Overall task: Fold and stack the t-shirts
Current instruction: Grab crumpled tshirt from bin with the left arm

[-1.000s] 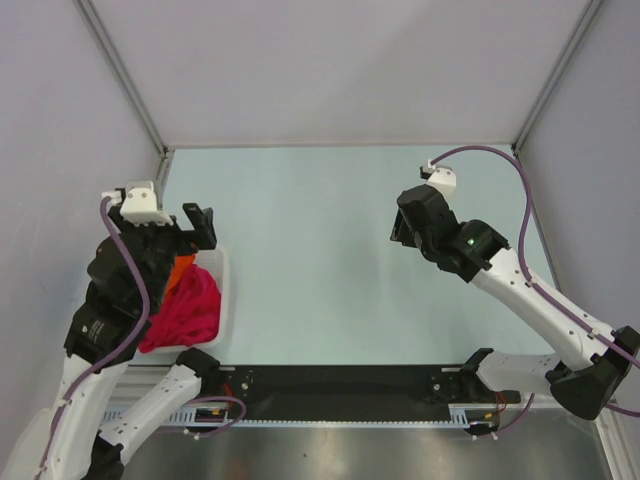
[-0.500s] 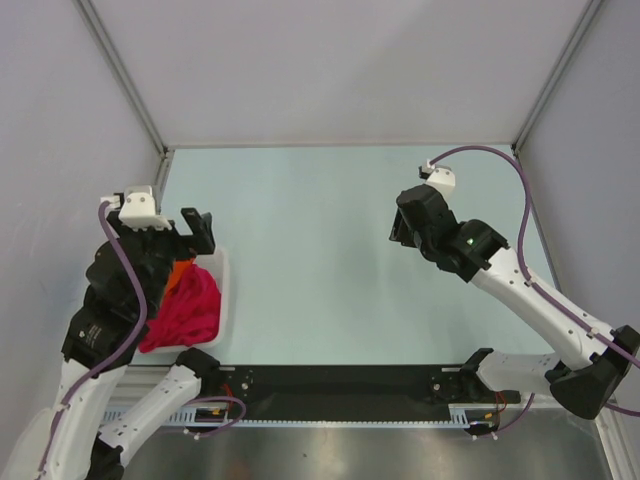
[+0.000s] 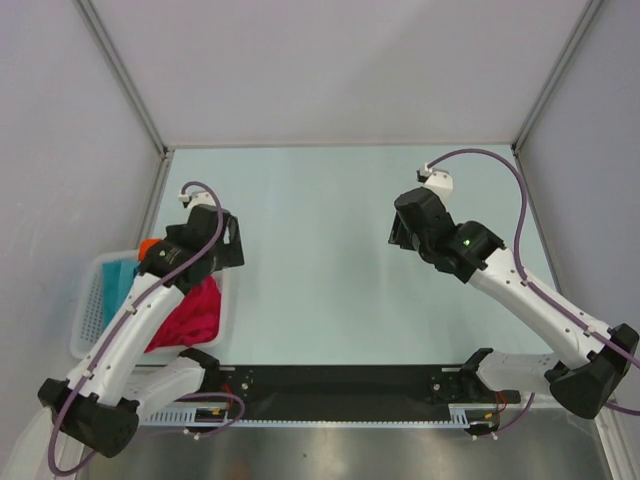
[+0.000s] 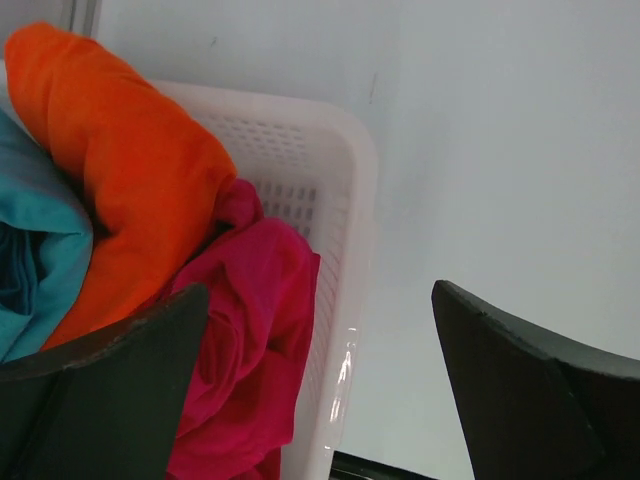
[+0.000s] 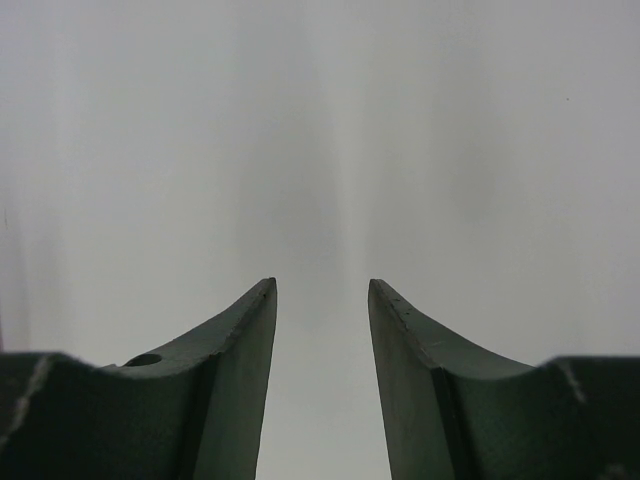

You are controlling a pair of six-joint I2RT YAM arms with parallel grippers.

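Pale teal tabletop [image 3: 320, 200] w/ grey walls [image 3: 340, 70] & metal corner posts [image 3: 120, 75], even light.

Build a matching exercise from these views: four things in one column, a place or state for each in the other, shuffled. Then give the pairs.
Column one
1. orange t-shirt
2. teal t-shirt
3. crimson t-shirt
4. right gripper

Column two
A. at the left edge of the left wrist view, partly under another shirt
B. jaws apart, nothing between them
C. on top of the pile, between the other two colours
D. against the side wall of the white basket

Pairs: 1-C, 2-A, 3-D, 4-B
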